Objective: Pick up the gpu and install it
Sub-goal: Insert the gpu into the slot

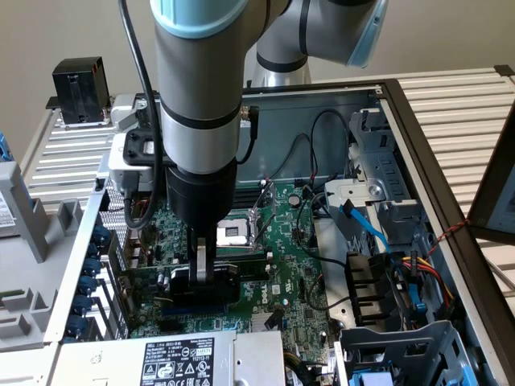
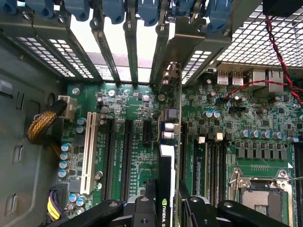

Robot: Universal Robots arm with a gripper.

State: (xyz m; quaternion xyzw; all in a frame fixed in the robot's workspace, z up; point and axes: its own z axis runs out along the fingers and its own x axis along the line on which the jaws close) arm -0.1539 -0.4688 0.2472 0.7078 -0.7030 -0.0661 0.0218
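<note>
A slatted metal tabletop [image 1: 451,96] carries an open computer case [image 1: 418,153] lying on its side, with a plain beige wall behind it. Inside the case lies the large green motherboard [image 1: 282,265], with its empty processor socket [image 1: 235,233], and a grey power supply [image 1: 177,358] sits at the near edge.

The arm [image 1: 197,80] reaches straight down into the case, and its gripper [image 1: 201,273] hangs just above the board's expansion slots. The fingers [image 2: 142,210] are clenched on the gpu [image 2: 166,189], holding it on edge. In the wrist view the card is seen edge-on: a thin green board with a black shroud bearing a green-and-white logo and some white lettering, and a silver end bracket [image 2: 173,71] running up toward the case's rear slot openings. It stands upright over the motherboard, between the black expansion slots [image 2: 127,156] and the memory slots [image 2: 208,161]; whether it is fully seated cannot be told.
</note>
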